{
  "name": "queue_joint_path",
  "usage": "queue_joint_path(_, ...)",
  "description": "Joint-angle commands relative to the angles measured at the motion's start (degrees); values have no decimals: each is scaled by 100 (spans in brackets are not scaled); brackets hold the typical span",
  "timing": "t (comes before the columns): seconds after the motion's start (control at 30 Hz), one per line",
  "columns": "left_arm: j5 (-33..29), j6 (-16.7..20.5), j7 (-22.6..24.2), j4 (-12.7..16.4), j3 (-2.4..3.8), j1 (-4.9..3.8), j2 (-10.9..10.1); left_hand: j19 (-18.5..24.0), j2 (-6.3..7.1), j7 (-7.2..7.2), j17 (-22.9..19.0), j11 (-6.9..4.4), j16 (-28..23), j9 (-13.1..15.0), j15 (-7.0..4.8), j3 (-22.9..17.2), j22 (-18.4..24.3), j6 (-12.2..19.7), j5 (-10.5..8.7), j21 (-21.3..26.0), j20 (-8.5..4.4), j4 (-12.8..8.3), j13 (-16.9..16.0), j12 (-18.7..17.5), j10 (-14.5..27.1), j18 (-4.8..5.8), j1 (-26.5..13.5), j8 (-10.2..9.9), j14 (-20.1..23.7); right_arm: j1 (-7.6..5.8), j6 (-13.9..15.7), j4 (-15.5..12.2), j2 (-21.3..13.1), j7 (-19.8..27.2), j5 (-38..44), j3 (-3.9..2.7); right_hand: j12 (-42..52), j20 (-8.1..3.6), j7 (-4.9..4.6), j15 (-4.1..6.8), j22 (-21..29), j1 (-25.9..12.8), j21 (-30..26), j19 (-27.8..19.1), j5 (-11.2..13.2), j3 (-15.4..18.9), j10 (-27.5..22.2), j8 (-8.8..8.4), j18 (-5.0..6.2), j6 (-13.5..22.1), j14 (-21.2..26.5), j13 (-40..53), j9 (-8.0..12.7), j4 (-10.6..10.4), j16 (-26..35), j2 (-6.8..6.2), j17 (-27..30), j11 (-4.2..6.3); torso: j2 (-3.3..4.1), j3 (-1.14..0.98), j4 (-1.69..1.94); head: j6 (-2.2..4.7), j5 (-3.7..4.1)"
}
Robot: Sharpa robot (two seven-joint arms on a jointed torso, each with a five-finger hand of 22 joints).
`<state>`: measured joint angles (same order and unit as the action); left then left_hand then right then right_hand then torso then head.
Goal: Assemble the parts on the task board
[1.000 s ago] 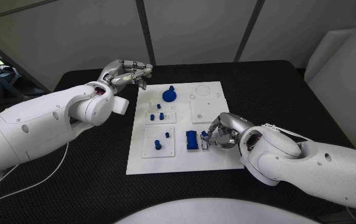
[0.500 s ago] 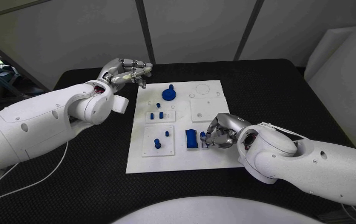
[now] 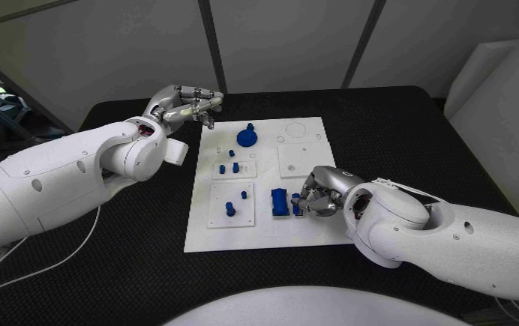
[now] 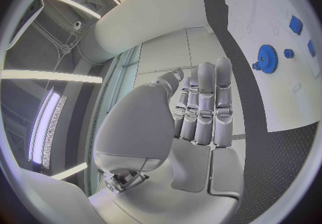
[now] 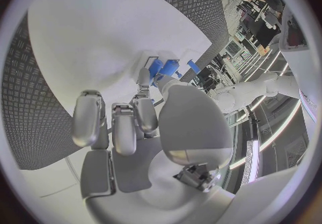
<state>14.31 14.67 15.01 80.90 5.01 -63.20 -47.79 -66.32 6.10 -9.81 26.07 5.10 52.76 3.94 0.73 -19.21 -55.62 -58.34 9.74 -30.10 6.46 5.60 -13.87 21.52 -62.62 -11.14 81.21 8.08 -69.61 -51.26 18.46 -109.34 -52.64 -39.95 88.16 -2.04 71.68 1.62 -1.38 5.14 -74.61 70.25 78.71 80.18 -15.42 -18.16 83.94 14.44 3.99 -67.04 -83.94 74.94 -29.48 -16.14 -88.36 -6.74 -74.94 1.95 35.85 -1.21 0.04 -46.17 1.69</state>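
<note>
Here the main risk sits at the near right of the board (image 3: 308,232), where the right hand (image 3: 321,195) is bent down over a blue block (image 3: 279,202) and a smaller blue piece (image 3: 296,204) beside it. The fingers (image 5: 145,107) crowd close against these parts, so a small sideways push could tip the block or slide it away from its seat. Since the block and most of the small piece show beside the hand from above, the robot would likely see such a slip in time. A hard press on a part that is tilted could also jam it, or shift the whole board on the bench (image 3: 421,131).

The right hand's fingers are curled in, with their tips at the blue parts. Whether they pinch the small piece or only touch it cannot be told.

The left hand (image 3: 186,106) hangs over the bench just beyond the far left corner of the board. Its fingers (image 4: 204,106) lie pressed together and partly curled, and nothing is seen in them.

The other parts stand on the board: a gear (image 3: 247,138) at the far end, small pegs (image 3: 229,168) on the middle left plate, and two more pegs (image 3: 229,208) on the near left plate.
</note>
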Motion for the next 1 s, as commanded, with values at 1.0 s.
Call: queue_joint_path(1.0, -13, -75, 4, 17, 3, -8, -28, -51, 14, -2, -5, 4, -37, -4, -7, 4, 8, 54, 19, 25, 0, -31, -5, 31, 40, 68, 62, 26, -18, -8, -182, 27, -16, -253, 525, 0, 83, -76, 13, 69, -28, 58, 42, 29, 454, -90, 86, 60, -36, 31, -564, 341, -89, 232, -50, -179, -1316, 75, -1, 0, 0, -19, 26)
